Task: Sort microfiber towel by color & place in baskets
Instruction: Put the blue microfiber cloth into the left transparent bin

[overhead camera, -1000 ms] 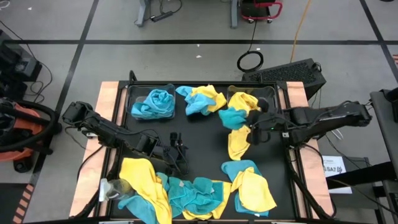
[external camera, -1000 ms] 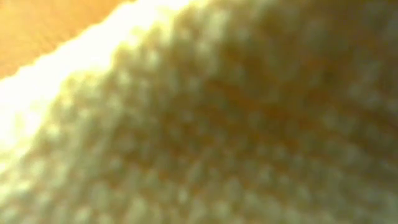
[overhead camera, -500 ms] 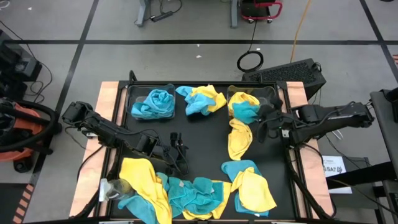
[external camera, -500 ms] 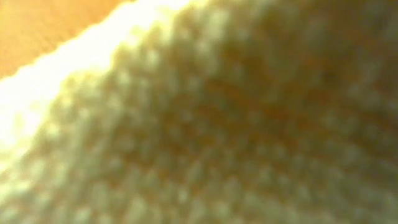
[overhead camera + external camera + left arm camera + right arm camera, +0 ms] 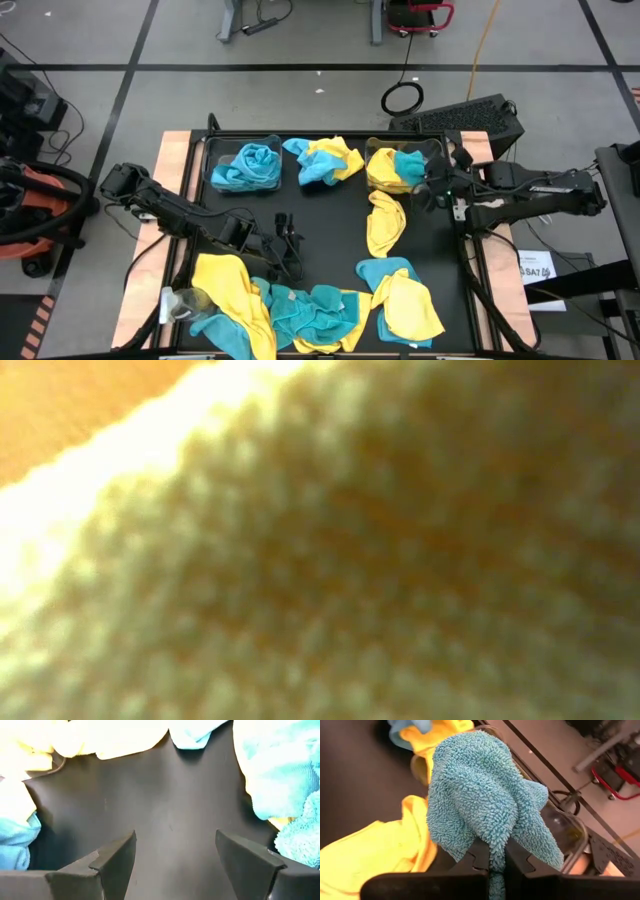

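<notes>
Right wrist view shows you the right gripper [image 5: 491, 857] with its two fingers pinched tight on a teal towel [image 5: 485, 805]. The towel hangs in a fluffy bunch from the fingers. From above, you can see this gripper [image 5: 428, 186] holds the teal towel [image 5: 409, 166] right at the right basket [image 5: 435, 149], near the far right corner of the black table [image 5: 320, 220]. That basket has a yellow towel [image 5: 382, 167] in it, and you can see the teal one touching it. Another yellow towel [image 5: 384, 222] lies on the table just beside the basket, on the near side.

Your left gripper [image 5: 285, 240] sits well above the bare middle of the table. Its fingers [image 5: 117, 857] stand wide apart and hold nothing.

The left basket [image 5: 240, 165], by the far left corner, has a teal towel in it. Between the two baskets you can see a small heap of teal and yellow cloth [image 5: 325, 160]. Along the near edge lies a long mixed pile of towels [image 5: 300, 305].

The low view is filled by fuzzy yellow cloth [image 5: 350, 560] right up close.
</notes>
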Available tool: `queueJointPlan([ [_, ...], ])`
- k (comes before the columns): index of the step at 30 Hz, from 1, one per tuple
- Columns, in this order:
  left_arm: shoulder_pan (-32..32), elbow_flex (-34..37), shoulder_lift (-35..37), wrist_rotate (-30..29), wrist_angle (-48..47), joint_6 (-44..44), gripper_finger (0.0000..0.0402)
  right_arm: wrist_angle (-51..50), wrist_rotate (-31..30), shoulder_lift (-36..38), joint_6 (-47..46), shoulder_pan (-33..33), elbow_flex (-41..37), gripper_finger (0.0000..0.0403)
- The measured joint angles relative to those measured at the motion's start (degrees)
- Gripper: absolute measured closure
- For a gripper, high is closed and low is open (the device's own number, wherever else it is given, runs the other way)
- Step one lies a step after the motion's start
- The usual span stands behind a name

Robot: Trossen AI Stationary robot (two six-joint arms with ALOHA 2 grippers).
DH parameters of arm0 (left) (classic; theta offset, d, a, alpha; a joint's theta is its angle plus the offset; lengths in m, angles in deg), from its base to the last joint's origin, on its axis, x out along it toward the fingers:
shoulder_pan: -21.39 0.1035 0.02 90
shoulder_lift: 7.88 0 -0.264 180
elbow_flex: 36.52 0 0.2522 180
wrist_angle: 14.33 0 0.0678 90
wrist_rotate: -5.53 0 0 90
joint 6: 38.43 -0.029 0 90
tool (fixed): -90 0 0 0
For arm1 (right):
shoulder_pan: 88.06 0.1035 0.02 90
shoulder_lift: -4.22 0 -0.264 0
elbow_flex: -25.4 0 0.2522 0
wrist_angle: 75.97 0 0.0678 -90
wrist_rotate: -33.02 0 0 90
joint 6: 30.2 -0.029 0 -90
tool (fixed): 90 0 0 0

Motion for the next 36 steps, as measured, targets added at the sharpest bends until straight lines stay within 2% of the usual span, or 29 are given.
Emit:
queueJointPlan([
  [10,0.0,0.0,0.0,0.0,1.3,-0.5,0.0121,1.7,4.4,-2.7,4.9,-9.4,0.0,0.0395],
  [16,0.0,0.0,0.0,0.0,0.6,-0.4,0.0121,8.3,4.9,-3.6,9.1,-10.6,0.0,0.0395],
  [20,0.1,0.0,0.0,-1.7,0.0,-0.5,0.0121,16.2,10.8,-3.8,12.8,-10.6,0.0,0.0395],
  [27,0.8,0.0,0.0,-15.3,5.8,-6.5,0.0121,27.7,24.9,-7.2,19.9,-10.5,0.0,0.0395],
  [36,6.3,0.0,0.0,-15.8,21.8,-15.8,0.0121,36.6,34.1,-15.3,27.1,-10.4,0.0,0.0395],
])
